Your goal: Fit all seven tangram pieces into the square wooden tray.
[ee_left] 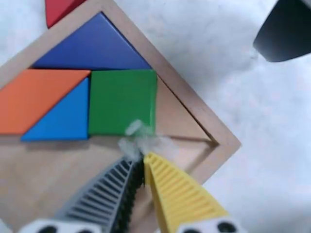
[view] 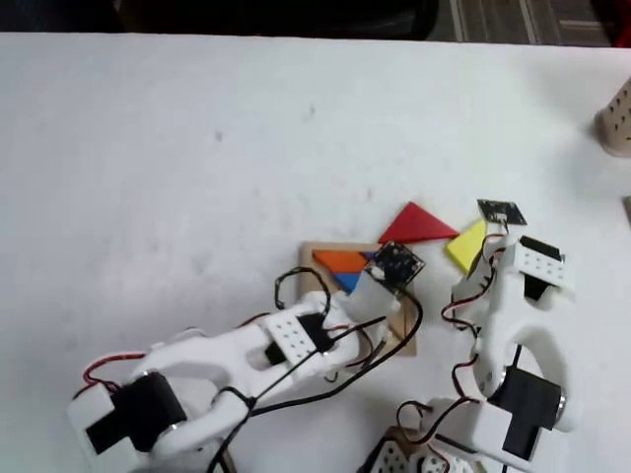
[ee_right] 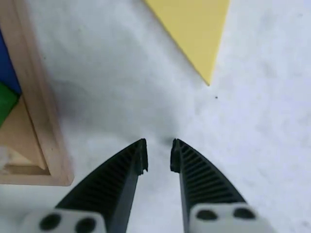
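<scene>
The square wooden tray [ee_left: 194,104] holds a dark blue triangle [ee_left: 92,46], an orange piece [ee_left: 36,99], a light blue triangle [ee_left: 65,119] and a green square [ee_left: 121,99]. My left gripper [ee_left: 142,158], with one grey and one yellow finger, is shut over the tray's bare wood, its tips at the green square's edge. A red triangle [view: 419,225] and a yellow triangle [view: 466,246] lie on the table beside the tray [view: 311,248]. My right gripper [ee_right: 159,155] is open a little over bare table, between the tray's corner [ee_right: 41,111] and the yellow triangle [ee_right: 192,29].
The left arm [view: 296,340] lies across the tray's near side and hides part of it. A pale perforated object [view: 616,118] stands at the far right edge. White table stretches wide to the left and back.
</scene>
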{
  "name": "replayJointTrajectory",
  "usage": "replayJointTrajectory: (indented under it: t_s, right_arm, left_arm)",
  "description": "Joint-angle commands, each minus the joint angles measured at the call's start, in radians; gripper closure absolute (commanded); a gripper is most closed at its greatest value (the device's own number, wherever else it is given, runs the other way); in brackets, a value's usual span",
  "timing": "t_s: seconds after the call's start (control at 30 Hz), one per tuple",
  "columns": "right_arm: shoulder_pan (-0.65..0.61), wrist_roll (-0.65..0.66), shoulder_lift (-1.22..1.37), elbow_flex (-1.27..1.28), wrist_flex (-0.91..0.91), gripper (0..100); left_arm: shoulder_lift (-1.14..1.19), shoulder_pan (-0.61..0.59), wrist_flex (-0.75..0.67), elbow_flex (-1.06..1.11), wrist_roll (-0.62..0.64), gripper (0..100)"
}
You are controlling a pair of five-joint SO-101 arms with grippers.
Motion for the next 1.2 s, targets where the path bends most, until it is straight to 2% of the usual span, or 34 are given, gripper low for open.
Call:
replayJointTrajectory:
  t_s: [0.0,0.2,0.33,0.43,0.63,0.93,1.17]
  right_arm:
    - [0.008,-0.005,-0.004,-0.031,-0.008,91.9]
    - [0.007,0.023,-0.004,-0.031,-0.008,92.1]
    - [0.008,0.023,-0.004,-0.031,-0.008,92.1]
    - [0.01,0.025,-0.004,-0.031,-0.008,92.1]
    - [0.012,0.028,-0.004,-0.031,-0.008,92.2]
    - [0.012,0.028,-0.004,-0.031,-0.01,92.2]
    - [0.012,0.028,-0.002,-0.031,-0.01,92.2]
  left_arm:
    - [-0.105,-0.013,0.031,-0.002,0.0,98]
    - [-0.262,-0.019,0.003,0.063,0.003,98]
    - [-0.232,-0.019,-0.184,0.098,0.009,98]
    - [-0.125,-0.016,-0.258,0.049,0.009,98]
    - [0.073,-0.013,-0.238,-0.107,0.006,98]
    - [0.077,0.008,-0.146,-0.114,0.0,98]
    - [0.073,0.004,-0.129,-0.11,0.0,98]
